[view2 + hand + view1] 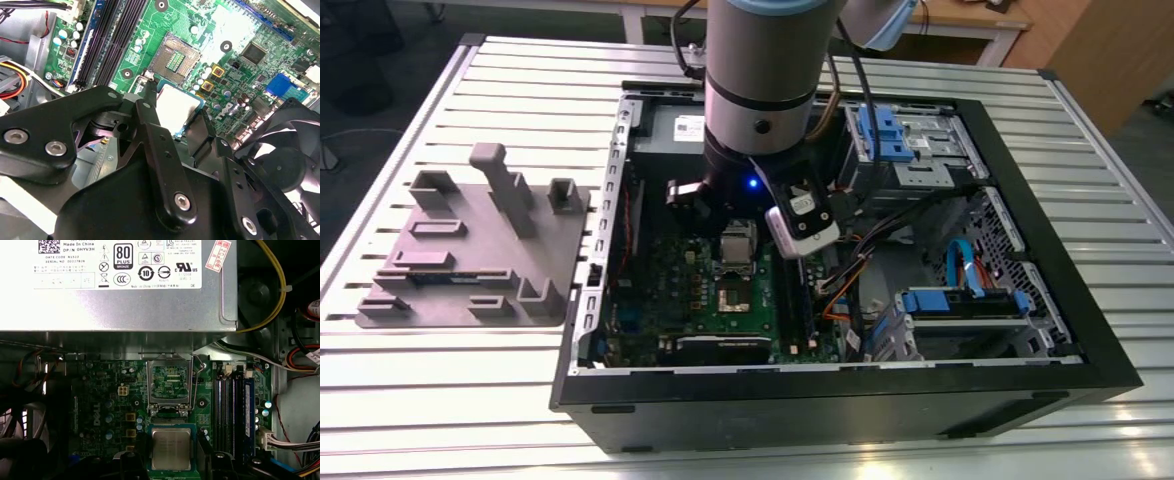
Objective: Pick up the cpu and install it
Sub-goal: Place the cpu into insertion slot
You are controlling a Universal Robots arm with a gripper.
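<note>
The cpu (171, 448) is gripped by its edges between the fingers (150, 125) of the pincer (175, 112), which is closed narrowly on it. It is held over the green board (215, 55) inside the computer case (854, 410), just beside the open socket (175, 59), well clear of the case's walls.

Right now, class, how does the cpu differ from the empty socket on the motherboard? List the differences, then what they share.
The cpu has a smooth, bright metal top; the socket shows a grid of fine contacts in a dark frame. The cpu is gripped in the claw; the socket sits fixed on the green motherboard, empty. Both are square and of similar footprint.
</note>
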